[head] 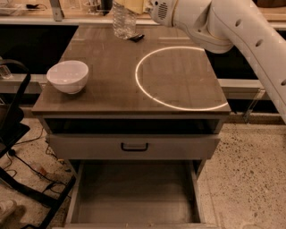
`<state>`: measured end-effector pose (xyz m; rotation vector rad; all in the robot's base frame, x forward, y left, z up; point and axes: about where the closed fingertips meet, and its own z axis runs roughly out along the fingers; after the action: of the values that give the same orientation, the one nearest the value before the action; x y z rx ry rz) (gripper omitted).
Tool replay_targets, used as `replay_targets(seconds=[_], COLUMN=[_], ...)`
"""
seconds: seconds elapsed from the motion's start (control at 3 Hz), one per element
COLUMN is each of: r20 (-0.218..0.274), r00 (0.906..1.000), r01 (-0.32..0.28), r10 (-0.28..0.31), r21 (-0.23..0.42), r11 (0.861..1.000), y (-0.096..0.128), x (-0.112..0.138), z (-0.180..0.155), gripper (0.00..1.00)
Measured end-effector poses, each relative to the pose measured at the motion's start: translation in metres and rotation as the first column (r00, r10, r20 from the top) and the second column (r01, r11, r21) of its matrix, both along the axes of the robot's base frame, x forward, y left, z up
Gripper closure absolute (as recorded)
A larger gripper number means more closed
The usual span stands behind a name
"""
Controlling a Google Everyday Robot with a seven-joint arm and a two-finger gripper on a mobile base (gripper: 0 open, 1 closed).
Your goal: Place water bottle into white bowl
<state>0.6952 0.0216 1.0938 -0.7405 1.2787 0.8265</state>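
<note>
At far table edge, my gripper clasps the bottle by its top, beside a black object. Bowl sits front-left, well apart: I carry upright, centre above it, lower, then release.

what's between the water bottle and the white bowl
Only bare tabletop, in the camera view. The water bottle is at the far edge under the claw, the white bowl front left.

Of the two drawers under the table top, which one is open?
The lower drawer is pulled out, showing its inside; the upper drawer, with the dark handle, is shut. The gripper is at the top edge, above the water bottle.
</note>
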Motion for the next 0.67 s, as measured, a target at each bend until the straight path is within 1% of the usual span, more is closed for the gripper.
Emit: replay_targets(seconds=[0.33,0.67], r20=[-0.005,0.003], r00=[0.9990,0.9928], r01=[-0.045,-0.120], r10=[0.045,0.120], r21=[0.025,0.050], r11=[0.999,0.992], y=[0.023,0.059], x=[-0.005,-0.015], z=[-0.001,-0.003], gripper=[1.00,1.00])
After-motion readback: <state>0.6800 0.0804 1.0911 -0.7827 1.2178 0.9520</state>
